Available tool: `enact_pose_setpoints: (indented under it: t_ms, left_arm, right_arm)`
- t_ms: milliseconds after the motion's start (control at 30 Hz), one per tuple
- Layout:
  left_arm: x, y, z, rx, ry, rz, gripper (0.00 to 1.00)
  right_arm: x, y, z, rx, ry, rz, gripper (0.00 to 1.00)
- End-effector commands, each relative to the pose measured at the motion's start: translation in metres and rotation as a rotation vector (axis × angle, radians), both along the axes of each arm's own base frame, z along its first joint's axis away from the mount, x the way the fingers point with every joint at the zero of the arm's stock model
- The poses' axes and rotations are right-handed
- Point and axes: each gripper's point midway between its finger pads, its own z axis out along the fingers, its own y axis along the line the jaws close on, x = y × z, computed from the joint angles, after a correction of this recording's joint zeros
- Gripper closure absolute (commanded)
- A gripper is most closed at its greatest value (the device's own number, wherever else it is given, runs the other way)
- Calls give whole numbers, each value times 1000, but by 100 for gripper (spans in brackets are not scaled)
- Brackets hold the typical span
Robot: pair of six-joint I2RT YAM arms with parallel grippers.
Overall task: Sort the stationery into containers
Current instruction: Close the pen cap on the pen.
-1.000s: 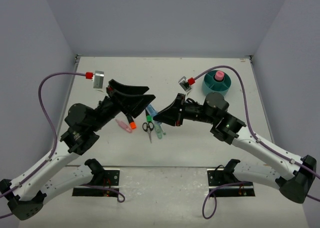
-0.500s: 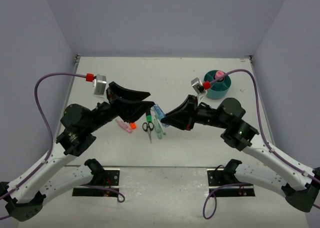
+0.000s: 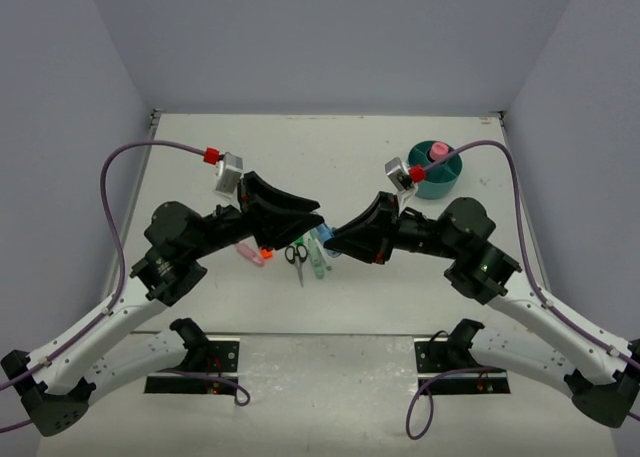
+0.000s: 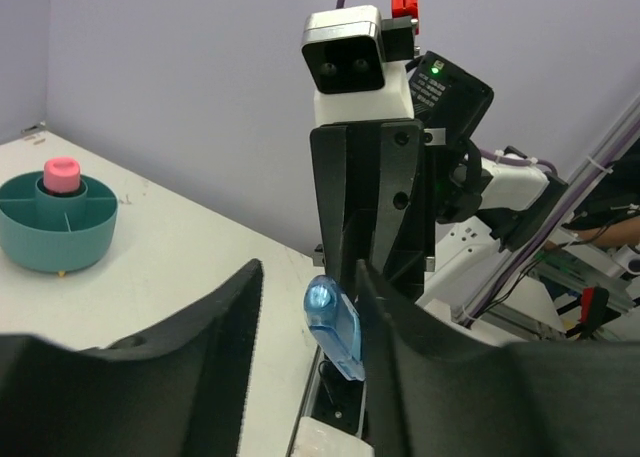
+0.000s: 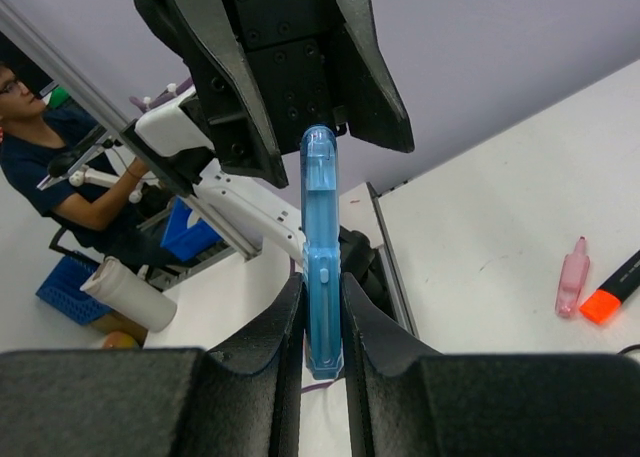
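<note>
Blue piece (image 5: pixel 320 227): clamped by one end in right hand (image 5: pixel 322 312), above the surface (image 3: pixel 330 157), between left hand's (image 4: pixel 305 317) spread, empty fingers, seemingly a handover before the teal organizer (image 4: pixel 55 222).

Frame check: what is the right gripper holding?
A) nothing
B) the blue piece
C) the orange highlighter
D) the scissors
B: in the right wrist view, both fingers of the right gripper press against the blue piece held between them.
</note>
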Motion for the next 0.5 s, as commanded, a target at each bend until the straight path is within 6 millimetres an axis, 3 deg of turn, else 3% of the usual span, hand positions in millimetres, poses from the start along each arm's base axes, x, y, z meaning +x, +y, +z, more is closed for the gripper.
enact_pose_setpoints:
  t_ms: [0,100,167,367,467]
  left_arm:
    - [-15,0,15,-51,-80,-69,63]
    - [-21,-3,13,-63,-75,-110,89]
    - [-25,-6,12,-67,-68,-149,98]
    - [-27,-14,-6,-68,-5,-210,100]
    - [-27,-16,-26,-64,38,-221,100]
  right_arm:
    - [-7,-6,19,34,-69,16,100]
    - [-5,-5,22,36,-78,5,100]
    - [-4,-6,26,43,-87,-5,100]
    - [10,-4,49,67,-102,-63,100]
    - [13,-6,73,89,-138,-89,100]
